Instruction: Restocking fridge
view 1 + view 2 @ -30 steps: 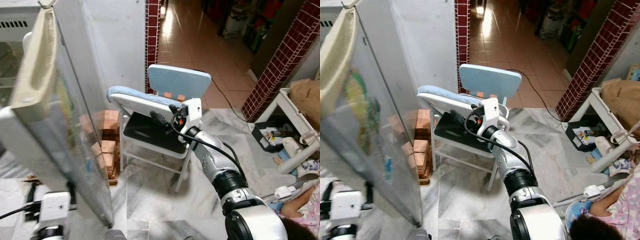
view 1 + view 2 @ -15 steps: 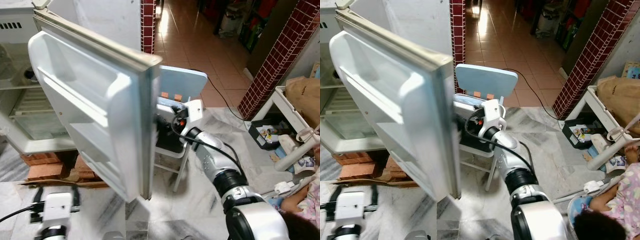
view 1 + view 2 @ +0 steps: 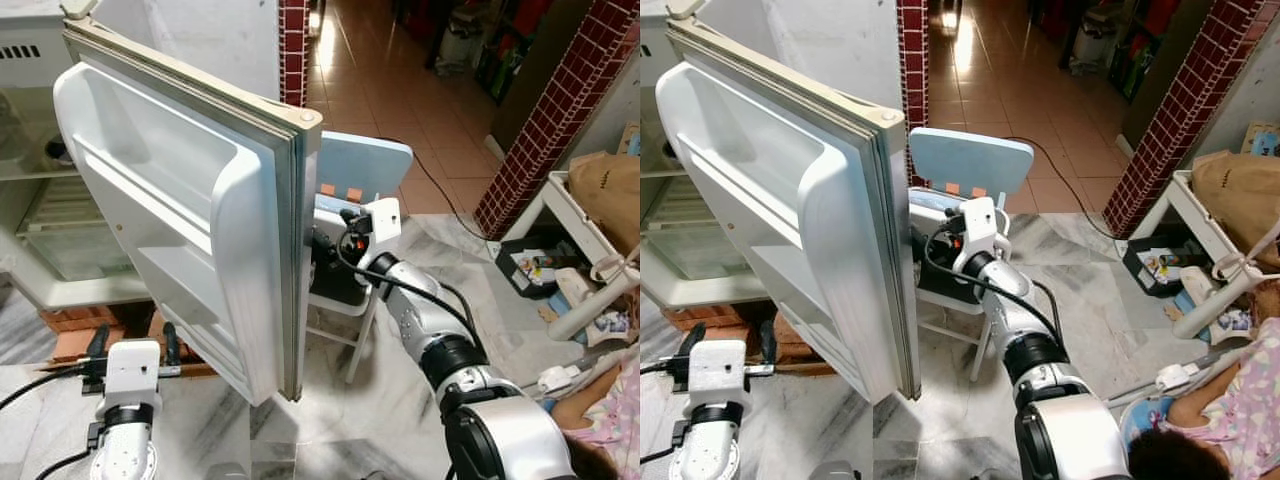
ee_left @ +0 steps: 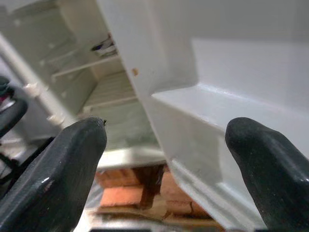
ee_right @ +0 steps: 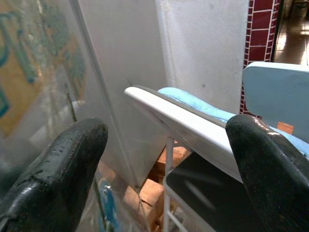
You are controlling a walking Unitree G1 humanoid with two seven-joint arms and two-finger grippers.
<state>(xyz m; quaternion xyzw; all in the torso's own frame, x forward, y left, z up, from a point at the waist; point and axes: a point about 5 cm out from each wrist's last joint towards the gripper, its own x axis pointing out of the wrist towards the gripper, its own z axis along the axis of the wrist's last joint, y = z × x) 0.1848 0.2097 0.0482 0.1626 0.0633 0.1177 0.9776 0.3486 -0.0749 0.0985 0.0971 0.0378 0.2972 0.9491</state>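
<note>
The white fridge door (image 3: 190,200) stands swung open with its moulded inner shelves facing me. The fridge's inside (image 3: 45,220), with wire shelves, lies at the far left. My right gripper (image 3: 320,252) reaches behind the door's free edge, between the door and a chair. In the right wrist view its fingers (image 5: 58,174) are open, with the door's outer face beside them and nothing between them. My left gripper (image 3: 132,343) is raised low at the left, open and empty. It points at the door's lower shelf (image 4: 212,101).
A light blue chair (image 3: 365,165) with a white board (image 5: 193,125) on its seat stands right behind the door. Bricks (image 3: 75,320) sit under the fridge. A brick pillar (image 3: 540,130), a white rack (image 3: 590,240) and a person (image 3: 610,410) are at the right.
The door has swung from edge-on to wide open, inner side toward me. My left gripper has moved a little. The right arm stays behind the door's edge.
</note>
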